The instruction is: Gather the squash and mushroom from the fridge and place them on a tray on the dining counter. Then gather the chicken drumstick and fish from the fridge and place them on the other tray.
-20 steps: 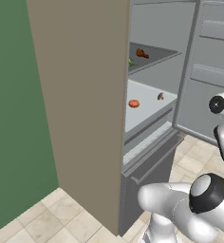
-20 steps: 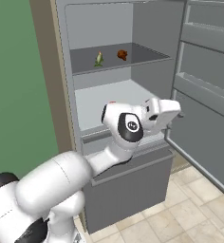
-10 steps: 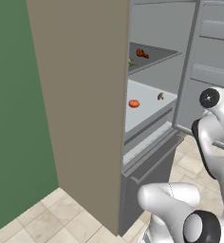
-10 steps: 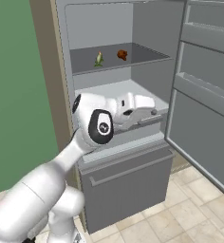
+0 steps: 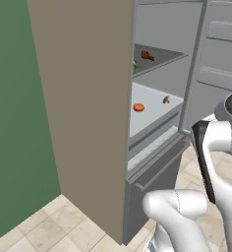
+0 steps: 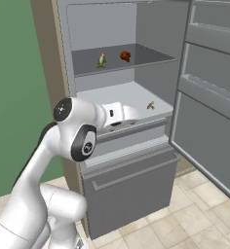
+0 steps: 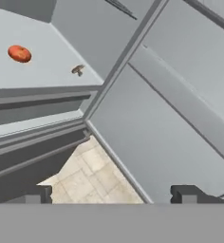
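Note:
The fridge [image 5: 83, 108] stands open. On its lower shelf lie an orange-red squash [image 5: 138, 107] and a small brown mushroom [image 5: 166, 100]. The upper shelf holds the chicken drumstick [image 6: 125, 56] and the greenish fish [image 6: 102, 60]. In the hand view the squash [image 7: 19, 53] and mushroom [image 7: 78, 70] sit at the upper left, well away from my gripper [image 7: 114, 194]. The gripper is open with nothing between its fingers. My white hand [image 6: 118, 113] hovers at the front edge of the lower shelf and hides the squash in the right base view.
The open fridge door [image 6: 209, 121] with its shelves stands close on the right. A grey drawer front [image 6: 131, 180] sits below the lower shelf. Beige floor tiles [image 7: 90, 175] lie beneath the hand. A green wall [image 5: 14, 123] is left of the fridge.
The arm has swung: its elbow moved left and up, and the hand drew back toward the front edge of the lower shelf. The gripper stayed open. The food has not moved.

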